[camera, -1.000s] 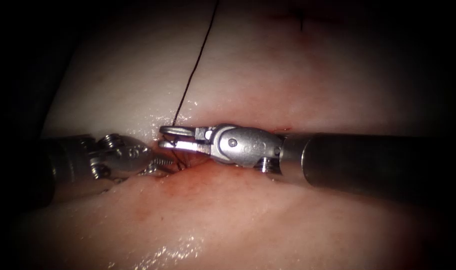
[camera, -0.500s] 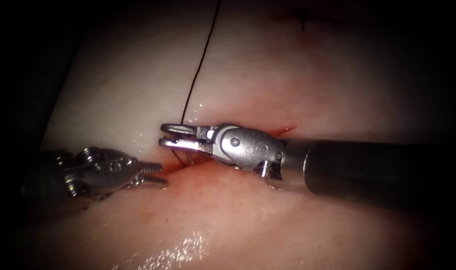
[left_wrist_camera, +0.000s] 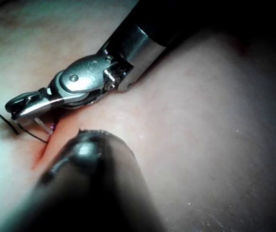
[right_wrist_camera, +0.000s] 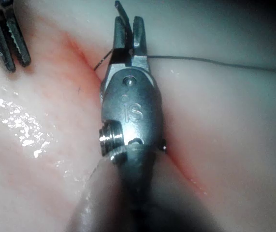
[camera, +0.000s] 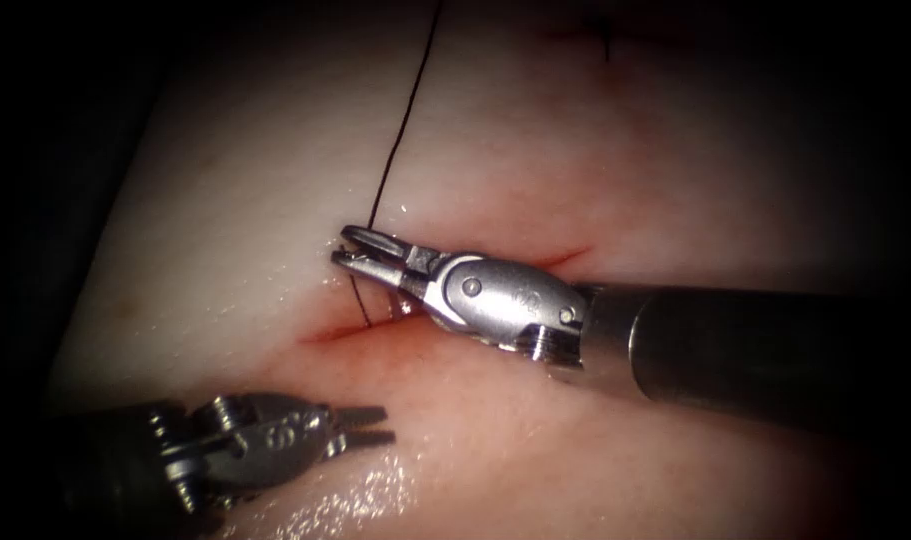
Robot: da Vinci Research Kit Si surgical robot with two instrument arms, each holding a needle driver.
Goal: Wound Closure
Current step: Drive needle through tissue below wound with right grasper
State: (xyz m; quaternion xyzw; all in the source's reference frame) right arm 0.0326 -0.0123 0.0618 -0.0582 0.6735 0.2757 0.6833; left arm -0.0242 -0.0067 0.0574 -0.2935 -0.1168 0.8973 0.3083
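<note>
1. The right tool point(camera: 360, 252) has its fingers closed on the needle point(left_wrist_camera: 43, 126), at the cut point(camera: 325, 333) in the tissue point(camera: 595, 170).
2. Thread point(camera: 405, 110) runs toward the tissue's far edge.
3. The left tool point(camera: 370, 425) sits near the front edge, fingers a little open, holding nothing.

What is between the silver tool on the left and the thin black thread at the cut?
Nothing visible, only bare pale tissue. The silver left tool, open and empty, sits below the red cut; the silver right tool holds the needle there. Needle: in the right tool's jaws.

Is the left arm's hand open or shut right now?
Open: the left arm's hand shows a gap between its two serrated metal jaws, holding nothing, below the red cut.
</note>
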